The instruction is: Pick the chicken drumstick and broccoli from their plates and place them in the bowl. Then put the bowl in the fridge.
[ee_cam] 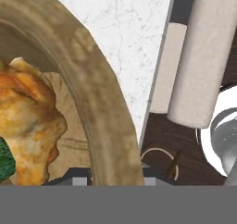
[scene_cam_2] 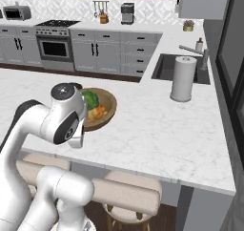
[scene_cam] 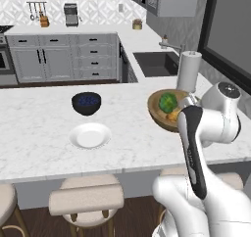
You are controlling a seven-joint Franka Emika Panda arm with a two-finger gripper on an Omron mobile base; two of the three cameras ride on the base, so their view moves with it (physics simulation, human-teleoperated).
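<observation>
You had the marble counter [scene_cam: 39, 133] before you, and the wooden bowl [scene_cam_2: 108, 111] sat near its front edge. The broccoli [scene_cam: 167, 102] and chicken drumstick [ee_cam: 32, 121] already lay inside. Your gripper straddled the rim, though I could not tell how wide its jaws stood. You needed a firm, level hold to avoid spilling.
</observation>
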